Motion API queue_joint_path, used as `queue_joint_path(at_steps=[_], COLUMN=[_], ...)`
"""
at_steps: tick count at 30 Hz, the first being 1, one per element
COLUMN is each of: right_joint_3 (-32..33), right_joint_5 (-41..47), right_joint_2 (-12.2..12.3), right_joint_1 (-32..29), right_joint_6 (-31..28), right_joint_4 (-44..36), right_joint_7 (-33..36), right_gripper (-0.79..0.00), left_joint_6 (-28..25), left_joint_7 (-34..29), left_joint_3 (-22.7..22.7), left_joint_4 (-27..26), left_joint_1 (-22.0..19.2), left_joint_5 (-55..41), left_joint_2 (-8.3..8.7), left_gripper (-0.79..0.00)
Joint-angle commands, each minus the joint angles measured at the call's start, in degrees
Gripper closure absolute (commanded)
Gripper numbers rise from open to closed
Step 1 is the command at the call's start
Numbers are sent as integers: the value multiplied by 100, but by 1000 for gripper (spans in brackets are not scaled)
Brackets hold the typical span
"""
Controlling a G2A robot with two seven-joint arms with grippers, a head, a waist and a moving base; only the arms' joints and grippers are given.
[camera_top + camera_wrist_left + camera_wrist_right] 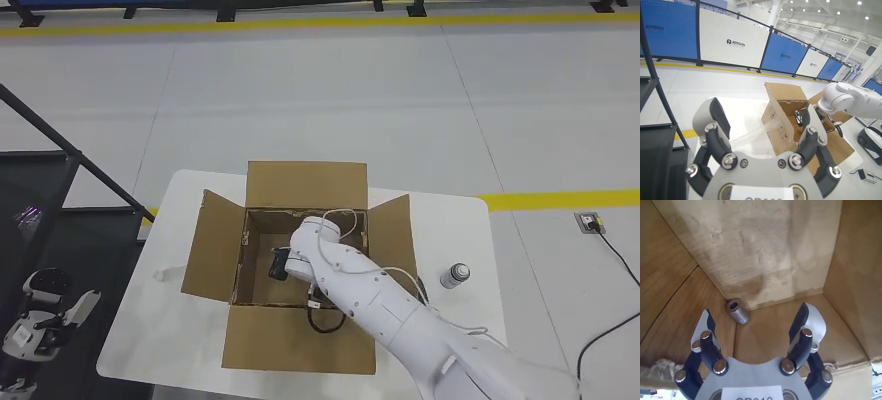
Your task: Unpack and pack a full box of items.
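An open cardboard box (305, 185) stands mid-table with all flaps folded out. My right arm (340, 270) goes down into it. Inside, my right gripper (755, 309) is open and hangs well above the box floor (772, 328). A short metal cylinder (738, 313) with a hole through it lies in a floor corner, well beyond one fingertip and outside the jaws. My left gripper (761, 106) is open and empty, held off the table's left side and facing the box (780, 125).
A small bottle with a dark cap (456, 275) stands on the white table (450, 220) right of the box. A clear plastic tube-like piece (753, 132) lies beside the box's left flap. A black rack (657, 132) stands left of the table.
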Motion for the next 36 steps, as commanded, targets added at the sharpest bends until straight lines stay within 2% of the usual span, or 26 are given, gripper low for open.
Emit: queue_joint_path(at_steps=[1,8,23,29,36], right_joint_3=[-159,-702,-1666,-1684,-1682], right_joint_5=[87,466,1286,1430,1441], right_joint_2=[-58,-302,-835,-969,-1040], right_joint_1=[31,203,475,566,574], right_joint_6=[-34,-223,-180,-106,-379], right_joint_4=[184,897,1989,2278,2497], right_joint_7=[-34,-223,-179,-106,-380], right_gripper=[-785,-785,-785,-785,-785], left_joint_6=[0,0,0,0,73], left_joint_7=[0,0,0,0,0], left_joint_3=[0,0,0,0,19], left_joint_4=[0,0,0,0,-18], left_joint_1=[0,0,0,0,-4], left_joint_5=[0,0,0,0,9], left_joint_2=[0,0,0,0,-2], left_gripper=[-785,-785,-785,-785,-785])
